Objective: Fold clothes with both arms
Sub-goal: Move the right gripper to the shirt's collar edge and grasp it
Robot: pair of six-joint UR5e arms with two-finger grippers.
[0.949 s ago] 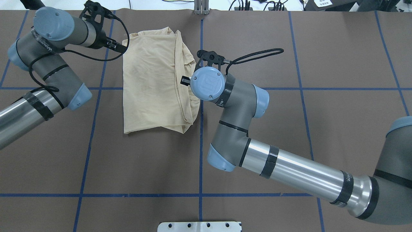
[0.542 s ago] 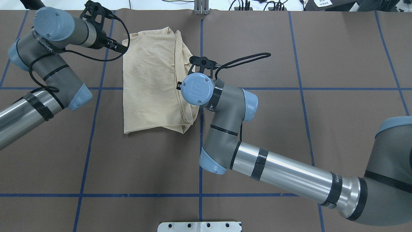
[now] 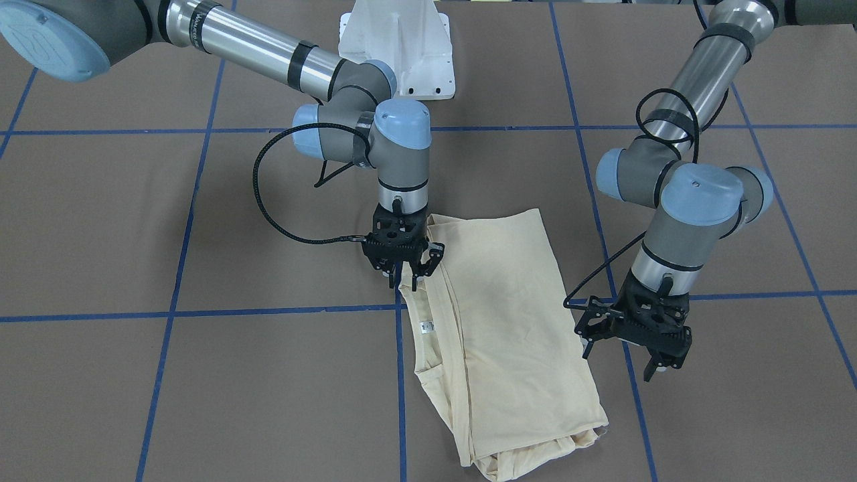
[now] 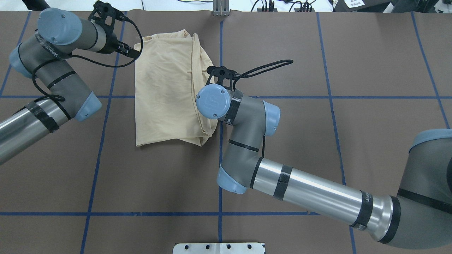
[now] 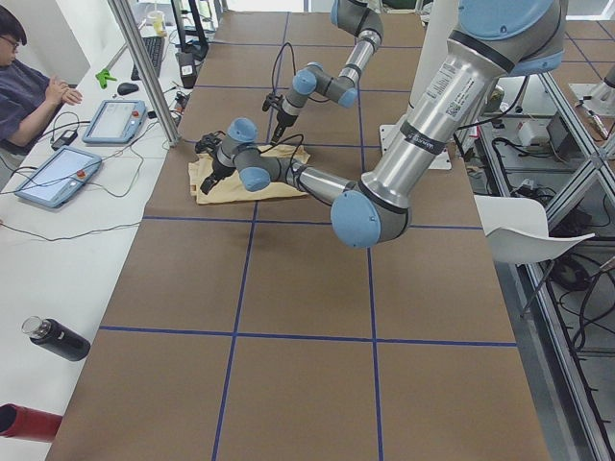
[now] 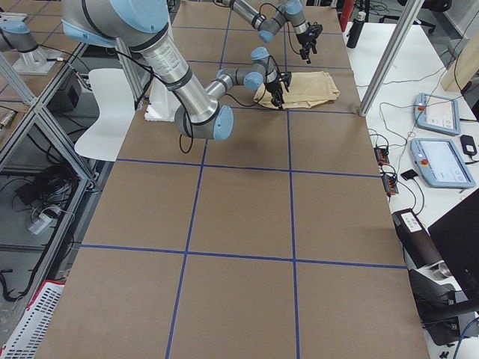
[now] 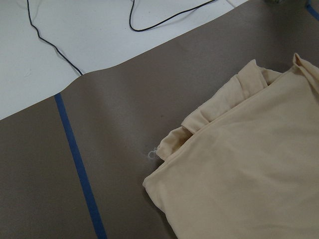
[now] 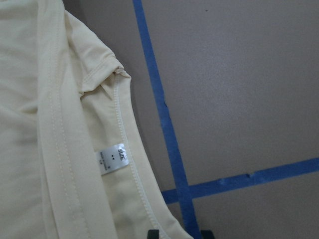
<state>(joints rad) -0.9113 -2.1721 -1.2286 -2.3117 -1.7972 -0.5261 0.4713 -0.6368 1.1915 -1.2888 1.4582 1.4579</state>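
The clothes are one pale cream-yellow shirt (image 3: 509, 321) lying folded into a long strip on the brown table (image 4: 164, 91). Its collar with a small white neck label (image 3: 424, 327) (image 8: 113, 158) faces the robot's right. My right gripper (image 3: 404, 281) points down at a slant at the collar-side edge. It is open, and the fabric edge sits between its fingertips (image 8: 152, 234) in the right wrist view. From overhead it is hidden under its own wrist. My left gripper (image 3: 619, 361) hovers open, just off the shirt's other long edge near its far corner (image 7: 164, 149).
The brown table cover (image 4: 317, 141) is crossed by blue tape lines (image 4: 220, 169). The white pedestal base (image 3: 395, 40) stands behind the shirt. A person (image 5: 29, 86) sits at a side table with tablets (image 5: 58, 173) and bottles (image 5: 58, 338).
My right arm has lowered its gripper at the shirt's collar-side edge. The left arm and the shirt have not moved.
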